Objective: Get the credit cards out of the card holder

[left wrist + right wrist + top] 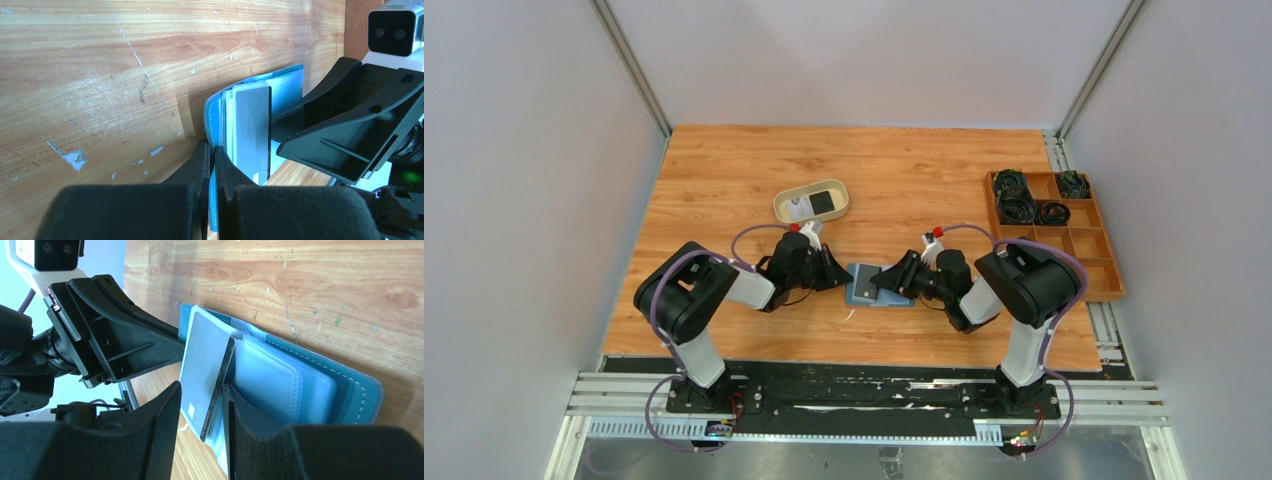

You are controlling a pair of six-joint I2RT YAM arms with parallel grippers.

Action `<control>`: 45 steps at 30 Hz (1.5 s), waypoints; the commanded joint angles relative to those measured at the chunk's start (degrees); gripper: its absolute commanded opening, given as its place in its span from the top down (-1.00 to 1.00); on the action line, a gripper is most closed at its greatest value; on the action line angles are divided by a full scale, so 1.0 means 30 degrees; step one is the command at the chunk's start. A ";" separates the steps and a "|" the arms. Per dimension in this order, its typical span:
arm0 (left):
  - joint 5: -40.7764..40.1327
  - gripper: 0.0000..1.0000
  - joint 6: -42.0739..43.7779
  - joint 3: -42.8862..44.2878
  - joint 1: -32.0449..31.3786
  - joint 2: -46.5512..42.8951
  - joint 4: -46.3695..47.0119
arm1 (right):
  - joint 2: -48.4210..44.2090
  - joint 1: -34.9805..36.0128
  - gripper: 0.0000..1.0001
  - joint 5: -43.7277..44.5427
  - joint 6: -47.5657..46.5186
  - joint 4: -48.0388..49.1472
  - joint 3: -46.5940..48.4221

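So the wooden table (724, 180) takes up most of the overhead view, and the biggest thing on it is a wooden organiser (1114, 272) at the right edge. Its far compartments hold black cable coils (1016, 205), while the nearer ones look bare. Next down is the beige oval tray (780, 205), a bit left of centre and beyond the arms, with two cards lying flat inside it: a black card (823, 202) on the right and a whitish card (798, 208) with some print on the left, just beside each other. The teal-blue card holder (861, 292) lies open on the table near the middle, right between the two grippers and closer to the bases than the oval tray. The left gripper (212, 150) comes in low from the left with its fingers clamped together on the holder's edge, so blue leather is squeezed between the pads. The right gripper (202, 386) comes in from the other side with one finger on either side of a grey card (202, 355) – not yet pinched on it, as far as I can tell. That card stands partly out of its slot, tilted up off the clear plastic sleeves (270, 375) inside the holder, and there's a small pale square near its corner. The left wrist view shows at least one more pale card edge tucked behind it in the pocket, though I can't count them.
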 commanded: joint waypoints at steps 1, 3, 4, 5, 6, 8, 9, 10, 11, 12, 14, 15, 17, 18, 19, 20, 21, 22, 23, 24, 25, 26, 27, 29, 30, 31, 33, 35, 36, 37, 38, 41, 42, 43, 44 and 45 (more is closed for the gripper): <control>-0.0050 1.00 0.0804 -0.0117 -0.0696 0.1121 -0.2480 | -0.0381 0.0980 0.20 -0.3139 0.0857 0.1638 0.0465; -0.0117 1.00 0.0831 -0.0154 -0.0691 0.1134 -0.2484 | -0.0274 0.1122 0.17 -0.3637 0.1084 0.2023 0.0809; -0.0139 1.00 0.0854 -0.0169 -0.0704 0.1155 -0.2466 | -0.0129 0.1220 0.17 -0.3818 0.1271 0.2460 0.0945; -0.0151 1.00 0.0861 -0.0170 -0.0706 0.1142 -0.2486 | 0.0050 0.1287 0.17 -0.3892 0.1584 0.3170 0.0991; -0.0154 1.00 0.0862 -0.0193 -0.0695 0.1163 -0.2492 | 0.0252 0.1347 0.17 -0.3868 0.1930 0.3874 0.0975; -0.0169 1.00 0.0862 -0.0236 -0.0709 0.1140 -0.2473 | 0.0593 0.1457 0.17 -0.3905 0.2345 0.4650 0.1100; -0.0197 1.00 0.0862 -0.0278 -0.0696 0.1090 -0.2487 | 0.0715 0.1536 0.17 -0.3983 0.2392 0.4616 0.1241; -0.0211 1.00 0.0862 -0.0301 -0.0698 0.1040 -0.2492 | 0.0799 0.1594 0.17 -0.3930 0.2383 0.4450 0.1299; -0.0198 1.00 0.0862 -0.0301 -0.0713 0.1015 -0.2485 | 0.0809 0.1674 0.17 -0.3810 0.2309 0.4173 0.1332; -0.0186 1.00 0.0855 -0.0319 -0.0689 0.0975 -0.2499 | 0.0754 0.1717 0.17 -0.3704 0.2189 0.3648 0.1358; -0.0184 1.00 0.0840 -0.0351 -0.0690 0.0936 -0.2486 | 0.0392 0.1841 0.16 -0.3320 0.1759 0.2111 0.1476; -0.0169 1.00 0.0834 -0.0369 -0.0690 0.0878 -0.2482 | 0.0094 0.1896 0.15 -0.3035 0.1258 0.0601 0.1548; -0.0140 1.00 0.0788 -0.0384 -0.0722 0.0770 -0.2472 | -0.0616 0.2043 0.11 -0.2548 0.0393 -0.1729 0.1815; -0.0127 1.00 0.0776 -0.0410 -0.0716 0.0707 -0.2487 | -0.0959 0.2104 0.09 -0.2290 0.0125 -0.2421 0.1950; -0.0126 1.00 0.0774 -0.0395 -0.0715 0.0647 -0.2477 | -0.1273 0.2170 0.06 -0.2097 -0.0271 -0.3328 0.2091; -0.0125 1.00 0.0752 -0.0394 -0.0715 0.0618 -0.2487 | -0.1492 0.2230 0.05 -0.1941 -0.0371 -0.3612 0.2175; -0.0125 1.00 0.0746 -0.0385 -0.0715 0.0585 -0.2474 | -0.1640 0.2267 0.04 -0.1771 -0.0368 -0.3917 0.2247; -0.0125 1.00 0.0745 -0.0414 -0.0715 0.0548 -0.2483 | -0.1735 0.2271 0.04 -0.1563 -0.0295 -0.3940 0.2264; -0.0125 1.00 0.0730 -0.0413 -0.0715 0.0536 -0.2499 | -0.1780 0.2301 0.04 -0.1409 -0.0169 -0.3918 0.2278; -0.0111 1.00 0.0717 -0.0413 -0.0715 0.0520 -0.2494 | -0.1819 0.2312 0.04 -0.1206 -0.0010 -0.3827 0.2271; -0.0123 1.00 0.0716 -0.0446 -0.0715 0.0507 -0.2482 | -0.1823 0.2314 0.04 -0.1020 0.0171 -0.3578 0.2190; -0.0125 1.00 0.0694 -0.0480 -0.0715 0.0494 -0.2495 | -0.1824 0.2333 0.04 -0.0644 0.0432 -0.3264 0.2011; -0.0151 1.00 0.0665 -0.0517 -0.0715 0.0414 -0.2486 | -0.1791 0.2349 0.04 -0.0375 0.0651 -0.2907 0.1875; -0.0224 1.00 0.0538 -0.0622 -0.0715 0.0284 -0.2473 | -0.1766 0.2379 0.04 0.0159 0.1050 -0.2689 0.1692; -0.0288 1.00 0.0477 -0.0685 -0.0715 0.0185 -0.2446 | -0.1780 0.2391 0.04 0.0367 0.1153 -0.2714 0.1630; -0.0387 1.00 0.0393 -0.0784 -0.0715 0.0084 -0.2483 | -0.1833 0.2393 0.04 0.0612 0.1214 -0.2841 0.1571; -0.0763 1.00 0.0163 -0.1056 -0.0722 -0.0228 -0.2463 | -0.2042 0.2394 0.03 0.1279 0.1396 -0.3413 0.1332; -0.1204 1.00 -0.0071 -0.1356 -0.0715 -0.0638 -0.2461 | -0.2240 0.2408 0.02 0.2063 0.1706 -0.3763 0.0932; -0.1432 1.00 -0.0229 -0.1480 -0.0715 -0.0872 -0.2463 | -0.2261 0.2395 0.02 0.2348 0.1887 -0.3672 0.0752; -0.1636 1.00 -0.0351 -0.1665 -0.0715 -0.1084 -0.2463 | -0.2241 0.2390 0.01 0.2515 0.2027 -0.3565 0.0634; -0.1783 1.00 -0.0494 -0.1737 -0.0715 -0.1294 -0.2449 | -0.2162 0.2393 0.00 0.2609 0.2169 -0.3340 0.0590; -0.2106 1.00 -0.0927 -0.2134 -0.0715 -0.1896 -0.2465 | -0.1616 0.2390 -0.01 0.2469 0.2754 -0.2014 0.0741; -0.2233 1.00 -0.1028 -0.2251 -0.0729 -0.2099 -0.2453 | -0.1329 0.2385 -0.01 0.2289 0.2955 -0.1560 0.0929; -0.2443 1.00 -0.1166 -0.2397 -0.0717 -0.2325 -0.2469 | -0.0913 0.2392 -0.01 0.2005 0.3182 -0.1002 0.1132; -0.2590 1.00 -0.1274 -0.2533 -0.0715 -0.2496 -0.2461 | -0.0538 0.2389 -0.01 0.1696 0.3517 -0.0456 0.1377; -0.2689 1.00 -0.1379 -0.2663 -0.0729 -0.2694 -0.2445 | -0.0092 0.2393 -0.01 0.1328 0.3769 0.0375 0.1770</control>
